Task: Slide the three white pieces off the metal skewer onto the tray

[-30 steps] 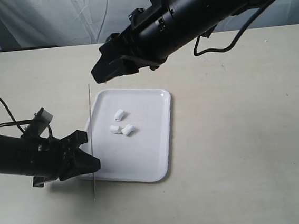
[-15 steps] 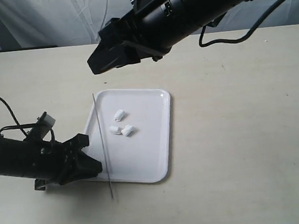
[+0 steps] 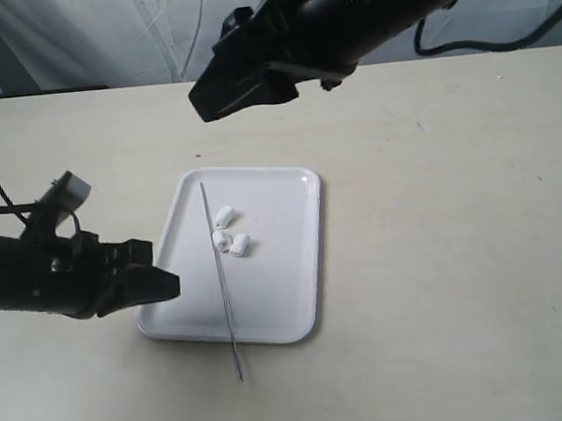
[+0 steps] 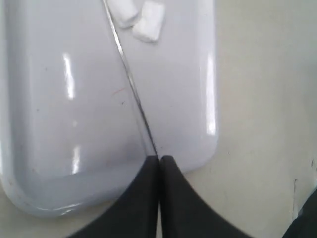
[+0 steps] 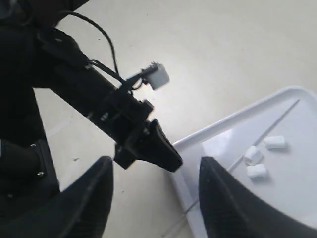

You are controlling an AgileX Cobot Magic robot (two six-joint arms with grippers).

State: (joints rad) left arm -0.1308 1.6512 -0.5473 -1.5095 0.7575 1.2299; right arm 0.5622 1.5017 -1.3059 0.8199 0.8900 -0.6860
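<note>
Task looks complete: the three white pieces (image 3: 228,234) lie loose on the tray (image 3: 290,299), ahead of the clenched, empty left pincer (image 3: 173,282), beside the bare metal skewer (image 3: 221,276) lying across it, while the right pincer (image 3: 208,98) hangs released, well apart.

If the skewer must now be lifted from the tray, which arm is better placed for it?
Left, probably. The left end effector hangs low beside the tray, near the skewer, though shut. The right end effector is open but held high past the tray's far edge.
</note>
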